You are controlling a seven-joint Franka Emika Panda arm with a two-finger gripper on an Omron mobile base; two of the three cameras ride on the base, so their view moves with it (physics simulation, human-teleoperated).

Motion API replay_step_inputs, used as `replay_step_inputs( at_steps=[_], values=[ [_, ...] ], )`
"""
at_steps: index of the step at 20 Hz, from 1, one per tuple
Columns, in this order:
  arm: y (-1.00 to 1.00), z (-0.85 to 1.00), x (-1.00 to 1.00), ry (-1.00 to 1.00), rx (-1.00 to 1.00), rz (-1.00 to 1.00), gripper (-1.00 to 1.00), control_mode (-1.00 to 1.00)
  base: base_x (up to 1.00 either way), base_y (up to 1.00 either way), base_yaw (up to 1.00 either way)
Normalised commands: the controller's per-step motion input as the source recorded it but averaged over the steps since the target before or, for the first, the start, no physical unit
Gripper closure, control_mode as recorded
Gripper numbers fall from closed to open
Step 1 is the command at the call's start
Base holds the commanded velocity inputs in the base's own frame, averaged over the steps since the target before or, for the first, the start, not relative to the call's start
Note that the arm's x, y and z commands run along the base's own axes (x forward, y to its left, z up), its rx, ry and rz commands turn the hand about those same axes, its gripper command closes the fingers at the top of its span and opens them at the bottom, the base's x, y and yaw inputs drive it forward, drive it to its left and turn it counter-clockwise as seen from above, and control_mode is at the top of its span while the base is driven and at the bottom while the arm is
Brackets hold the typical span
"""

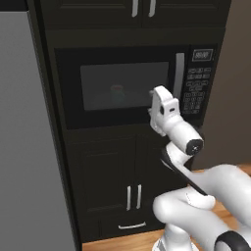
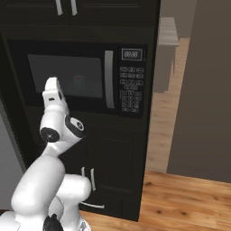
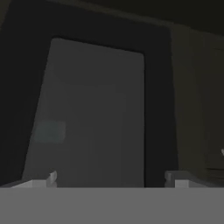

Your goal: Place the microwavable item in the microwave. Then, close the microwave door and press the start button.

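The microwave (image 1: pixel 122 54) is built into dark cabinetry, and its door (image 1: pixel 98 117) is shut flat, with the silver bar handle (image 1: pixel 179 73) at its right edge. Through the glass the teal mug (image 1: pixel 116 92) shows dimly on the turntable; it also appears faintly in the right base view (image 2: pixel 79 82) and the hand view (image 3: pixel 49 131). My gripper (image 1: pixel 156 95) points at about the middle of the window, a good way back from it, left of the handle. Its fingertips (image 3: pixel 50 177) stand wide apart with nothing between them. The keypad panel (image 1: pixel 196 93) lies right of the handle.
Dark cabinet doors with short silver handles (image 1: pixel 133 196) sit below the microwave and more above it (image 1: pixel 142 7). A tall grey panel (image 1: pixel 19 147) stands at the left. Wooden floor (image 2: pixel 189 198) and a brown wall (image 2: pixel 203 90) lie to the right.
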Motion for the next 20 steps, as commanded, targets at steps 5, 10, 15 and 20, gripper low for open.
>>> replay_step_inputs(
  at_steps=[5,10,15,20],
  values=[
    [-0.85,1.00,-0.80,0.22,0.28,0.00,-1.00,-1.00,0.00,0.00,0.00],
    [-0.95,1.00,-0.74,0.26,0.27,0.00,-1.00,-1.00,0.00,0.00,0.00],
    [-1.00,0.62,-0.49,0.34,0.24,0.00,-1.00,-1.00,0.00,0.00,0.00],
    [-0.93,-0.52,-0.25,0.36,0.17,0.00,-1.00,-1.00,0.00,0.00,0.00]
  ],
)
